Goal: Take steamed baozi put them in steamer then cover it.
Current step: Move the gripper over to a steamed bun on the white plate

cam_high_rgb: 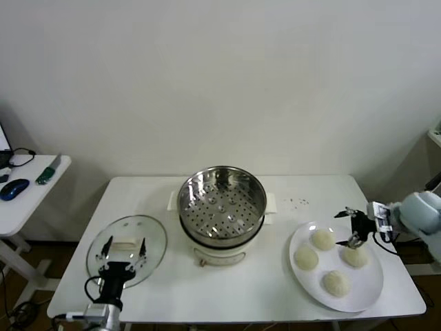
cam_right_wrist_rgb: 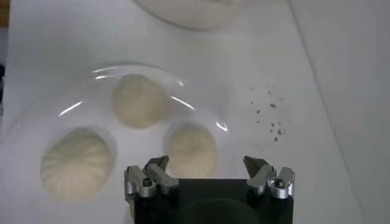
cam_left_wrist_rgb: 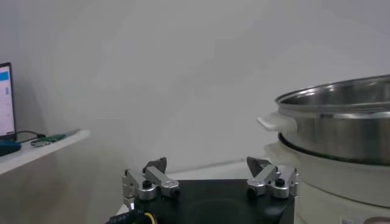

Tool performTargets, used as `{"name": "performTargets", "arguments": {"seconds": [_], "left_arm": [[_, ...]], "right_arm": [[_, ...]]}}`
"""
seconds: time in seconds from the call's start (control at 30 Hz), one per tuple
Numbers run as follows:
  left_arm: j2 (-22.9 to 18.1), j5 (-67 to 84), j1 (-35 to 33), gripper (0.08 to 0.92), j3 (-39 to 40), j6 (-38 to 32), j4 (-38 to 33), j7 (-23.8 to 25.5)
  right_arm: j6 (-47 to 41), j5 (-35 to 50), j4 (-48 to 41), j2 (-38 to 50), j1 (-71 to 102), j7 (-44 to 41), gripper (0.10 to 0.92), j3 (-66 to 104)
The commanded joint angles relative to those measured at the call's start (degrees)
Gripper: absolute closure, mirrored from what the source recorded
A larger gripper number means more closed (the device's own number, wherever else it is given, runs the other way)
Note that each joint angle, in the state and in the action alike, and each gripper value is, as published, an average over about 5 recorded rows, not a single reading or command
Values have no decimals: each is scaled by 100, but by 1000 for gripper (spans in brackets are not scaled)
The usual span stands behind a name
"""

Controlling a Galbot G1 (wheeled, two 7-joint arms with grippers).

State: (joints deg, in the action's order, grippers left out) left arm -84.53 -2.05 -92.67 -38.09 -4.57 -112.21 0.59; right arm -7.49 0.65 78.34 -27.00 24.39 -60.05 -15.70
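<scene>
Four cream-white baozi lie on a white plate (cam_high_rgb: 368,289) at the right: one at the back left (cam_high_rgb: 322,238), one at the left (cam_high_rgb: 306,258), one at the right (cam_high_rgb: 355,256), one at the front (cam_high_rgb: 335,282). My right gripper (cam_high_rgb: 351,228) is open and hovers above the plate's back edge, empty; the right wrist view shows it (cam_right_wrist_rgb: 207,164) over the nearest baozi (cam_right_wrist_rgb: 191,148), with two more (cam_right_wrist_rgb: 139,101) (cam_right_wrist_rgb: 78,163) beyond. The steel steamer (cam_high_rgb: 222,200) stands open and empty at the table's centre. The glass cover (cam_high_rgb: 126,248) lies flat at the left. My left gripper (cam_high_rgb: 124,247) is open above it.
Dark crumbs (cam_high_rgb: 299,202) lie on the table behind the plate. A side desk (cam_high_rgb: 27,196) with a mouse and cables stands at the far left. The steamer's wall (cam_left_wrist_rgb: 341,131) rises close beside my left gripper (cam_left_wrist_rgb: 207,165).
</scene>
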Motion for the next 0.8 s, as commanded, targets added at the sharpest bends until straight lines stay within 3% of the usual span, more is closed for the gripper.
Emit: {"name": "performTargets", "arguments": {"seconds": [0.03, 0.8], "left_arm": [[28, -1, 51, 177, -11, 49, 25, -15], [55, -3, 100, 177, -32, 119, 93, -24]], "right_arm": [[-73, 208, -977, -328, -3334, -696, 203, -3911], [-110, 88, -1855, -1361, -3080, -565, 203, -4338]]}}
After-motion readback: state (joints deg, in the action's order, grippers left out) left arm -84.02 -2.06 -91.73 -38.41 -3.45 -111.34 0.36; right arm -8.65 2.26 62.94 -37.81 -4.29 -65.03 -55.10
